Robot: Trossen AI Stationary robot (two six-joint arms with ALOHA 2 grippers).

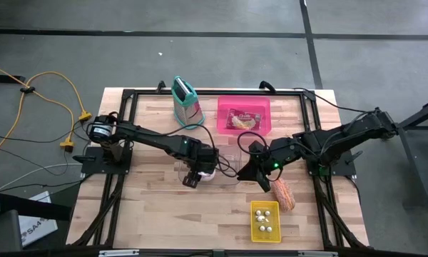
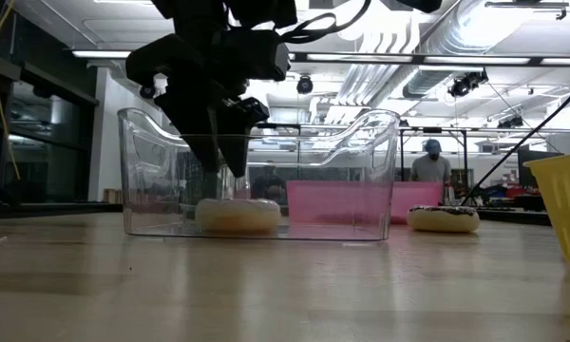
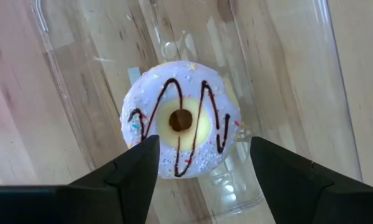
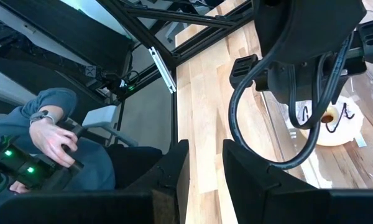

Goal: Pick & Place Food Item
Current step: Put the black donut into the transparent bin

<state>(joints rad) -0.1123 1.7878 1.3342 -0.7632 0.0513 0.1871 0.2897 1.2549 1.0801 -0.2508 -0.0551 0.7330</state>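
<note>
We see donut (image 3: 181,126) lying in clear bin (image 3: 286,99) on table (image 3: 12,112); our left gripper (image 3: 202,168) fingers spread either side, not touching.

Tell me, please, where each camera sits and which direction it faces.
High view: above the table, facing down; both arms show.
Low view: at tabletop height, facing across; the left gripper hangs into the clear bin.
Left wrist view: above the donut; own open fingers show.
Right wrist view: along the table towards the left arm; own fingers show.
Shared: all four see the donut.

White-iced, chocolate-striped donut (image 3: 181,126)
</note>
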